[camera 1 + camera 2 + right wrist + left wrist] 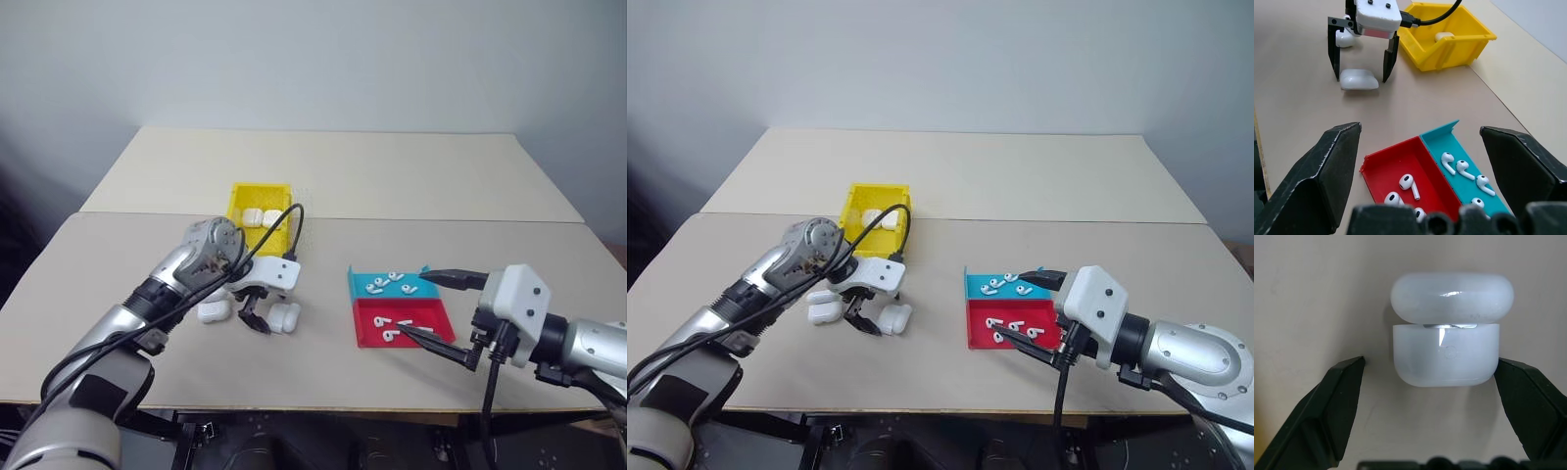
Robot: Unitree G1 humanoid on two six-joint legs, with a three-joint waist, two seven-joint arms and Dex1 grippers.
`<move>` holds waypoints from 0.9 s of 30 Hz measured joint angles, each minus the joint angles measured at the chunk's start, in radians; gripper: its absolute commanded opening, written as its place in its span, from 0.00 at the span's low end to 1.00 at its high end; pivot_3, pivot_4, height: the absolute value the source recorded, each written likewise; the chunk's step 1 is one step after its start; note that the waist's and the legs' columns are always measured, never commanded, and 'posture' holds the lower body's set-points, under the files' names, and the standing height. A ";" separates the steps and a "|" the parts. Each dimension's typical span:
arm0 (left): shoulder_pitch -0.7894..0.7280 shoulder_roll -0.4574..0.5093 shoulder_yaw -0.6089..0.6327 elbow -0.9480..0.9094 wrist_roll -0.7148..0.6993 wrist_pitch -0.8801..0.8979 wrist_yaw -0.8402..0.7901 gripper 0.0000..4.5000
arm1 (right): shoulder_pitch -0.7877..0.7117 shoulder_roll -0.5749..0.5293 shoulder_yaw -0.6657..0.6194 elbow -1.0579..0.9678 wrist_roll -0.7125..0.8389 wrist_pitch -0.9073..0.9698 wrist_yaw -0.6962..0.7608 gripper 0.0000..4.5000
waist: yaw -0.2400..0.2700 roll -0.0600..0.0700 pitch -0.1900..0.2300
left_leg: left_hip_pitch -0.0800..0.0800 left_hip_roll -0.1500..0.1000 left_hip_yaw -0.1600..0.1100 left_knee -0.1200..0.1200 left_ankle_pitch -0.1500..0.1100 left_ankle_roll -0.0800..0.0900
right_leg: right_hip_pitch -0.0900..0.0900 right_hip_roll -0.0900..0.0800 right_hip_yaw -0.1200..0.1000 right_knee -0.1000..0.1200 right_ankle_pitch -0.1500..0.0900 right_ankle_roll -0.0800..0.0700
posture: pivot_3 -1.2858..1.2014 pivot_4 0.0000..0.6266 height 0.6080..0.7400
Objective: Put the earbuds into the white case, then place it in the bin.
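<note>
A white case (1445, 352) lies on the table between the spread fingers of my open left gripper (1430, 362), which points down at it. A silver hinge shows at the seam between its lid and body. One finger (1528, 396) sits at the case's corner; the other stands apart from it. In the left eye view this case (285, 316) lies in front of the yellow bin (235, 204), which holds two white cases (263, 217). Several earbuds (392, 285) lie in a teal-and-red tray (359, 333). My right gripper (443, 311) hovers open and empty over the tray's right side.
One more white case lies just left of my left gripper. A black cable (284, 230) loops from the left wrist over the bin's front. A seam between two tabletops runs behind the bin.
</note>
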 measured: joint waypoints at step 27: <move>0.065 0.004 0.045 -0.077 0.019 0.002 0.037 0.62 | 0.025 0.007 0.001 -0.002 -0.015 -0.005 0.021 1.00 | 0.005 0.001 0.000 | 0.000 0.000 0.000 0.001 0.000 0.000 | 0.001 0.000 0.000 0.001 0.000 0.000 | 0.52 0.24 1.00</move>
